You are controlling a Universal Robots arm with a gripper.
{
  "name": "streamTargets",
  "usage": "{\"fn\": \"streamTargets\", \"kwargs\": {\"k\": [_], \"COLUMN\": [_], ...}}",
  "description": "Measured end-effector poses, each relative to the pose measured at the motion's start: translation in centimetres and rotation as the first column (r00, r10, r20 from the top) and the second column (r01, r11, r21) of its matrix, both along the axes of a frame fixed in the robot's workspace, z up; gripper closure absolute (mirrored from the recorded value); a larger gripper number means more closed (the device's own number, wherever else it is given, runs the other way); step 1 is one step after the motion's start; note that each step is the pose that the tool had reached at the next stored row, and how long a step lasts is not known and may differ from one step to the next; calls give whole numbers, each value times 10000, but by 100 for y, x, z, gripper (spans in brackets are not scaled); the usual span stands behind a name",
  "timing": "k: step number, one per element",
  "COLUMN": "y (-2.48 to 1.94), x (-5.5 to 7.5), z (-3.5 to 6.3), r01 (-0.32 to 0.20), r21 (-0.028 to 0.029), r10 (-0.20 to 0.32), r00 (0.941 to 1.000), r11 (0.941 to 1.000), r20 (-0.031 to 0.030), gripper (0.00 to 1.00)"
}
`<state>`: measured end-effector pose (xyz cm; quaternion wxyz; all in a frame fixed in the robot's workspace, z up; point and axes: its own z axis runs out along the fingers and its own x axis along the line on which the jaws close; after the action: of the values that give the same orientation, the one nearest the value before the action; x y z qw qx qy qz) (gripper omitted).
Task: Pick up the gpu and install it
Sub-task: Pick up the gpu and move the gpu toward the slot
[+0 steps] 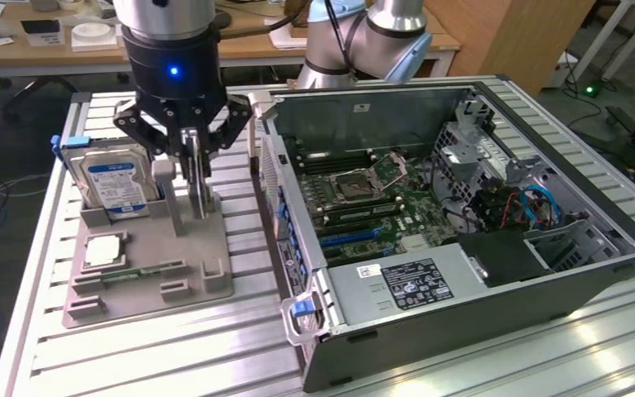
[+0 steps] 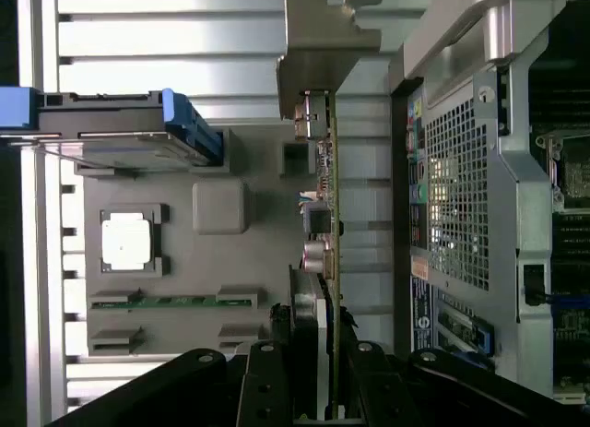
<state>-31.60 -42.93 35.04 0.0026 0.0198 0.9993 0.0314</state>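
Both faces of the gpu [image 1: 199,198] were clamped by the claw [image 1: 193,161]; a straight, untilted lift from the holder [image 1: 141,285] below was judged best.

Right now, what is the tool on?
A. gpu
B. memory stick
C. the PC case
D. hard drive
A: the tool is clamped on the gpu, which stands on edge in the tray, beside the hard drive.
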Motion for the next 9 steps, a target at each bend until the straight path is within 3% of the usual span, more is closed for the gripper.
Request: {"fn": "streamTargets", "kwargs": {"k": [1,2,9], "y": [-1,-1,0], "x": [-1,0,0], "z": [16,25,140], "r01": [0,-1,0], "r21": [-174,-201,-212], "r10": [0,1,0], "r00": [10000,10000,10000], "r11": [9998,9998,9998], "r20": [-3,-1,0], "gripper": [72,72,72]}}
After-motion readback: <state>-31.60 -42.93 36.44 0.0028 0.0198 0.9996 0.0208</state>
